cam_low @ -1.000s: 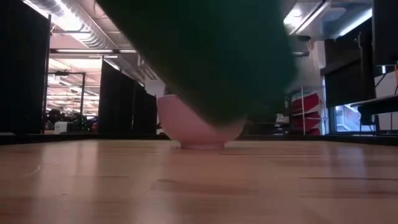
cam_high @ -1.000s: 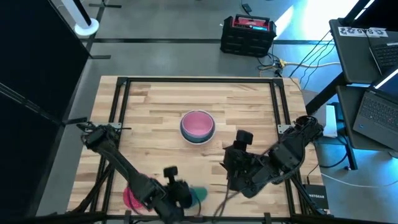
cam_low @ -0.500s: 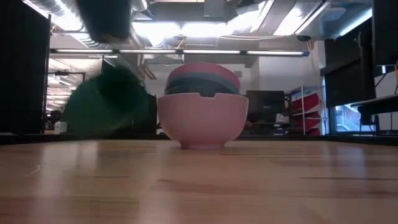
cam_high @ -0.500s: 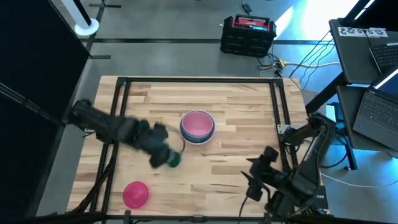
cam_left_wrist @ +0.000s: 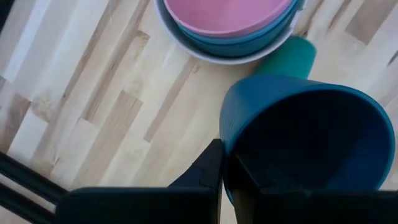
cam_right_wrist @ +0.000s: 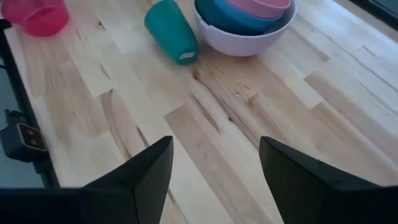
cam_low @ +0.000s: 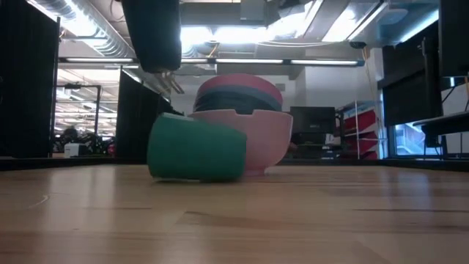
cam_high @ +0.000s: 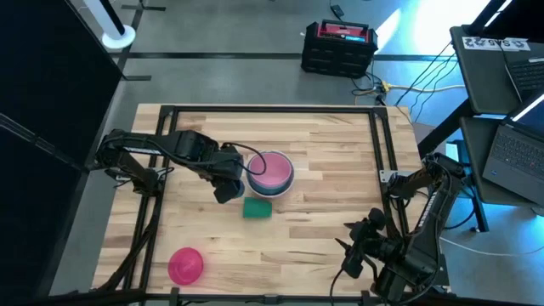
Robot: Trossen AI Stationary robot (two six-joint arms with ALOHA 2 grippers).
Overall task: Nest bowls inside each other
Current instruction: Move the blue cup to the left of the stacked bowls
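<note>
The left fingers [cam_left_wrist: 217,163] grasp the dark blue cup [cam_left_wrist: 311,140] by its rim, just left of the stack [cam_high: 270,172] at frame centre. The right fingers [cam_right_wrist: 214,165] are released, lower right.

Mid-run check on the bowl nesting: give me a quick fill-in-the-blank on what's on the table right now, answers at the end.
1. The held cup in the left gripper is coloured ____.
2. The green cup lies on its ____ beside the stack.
3. The stack's outermost bowl is ____.
4. The right gripper, waiting at the table's near right edge, has its jaws ____.

Missing words: darker blue; side; white; open
</note>
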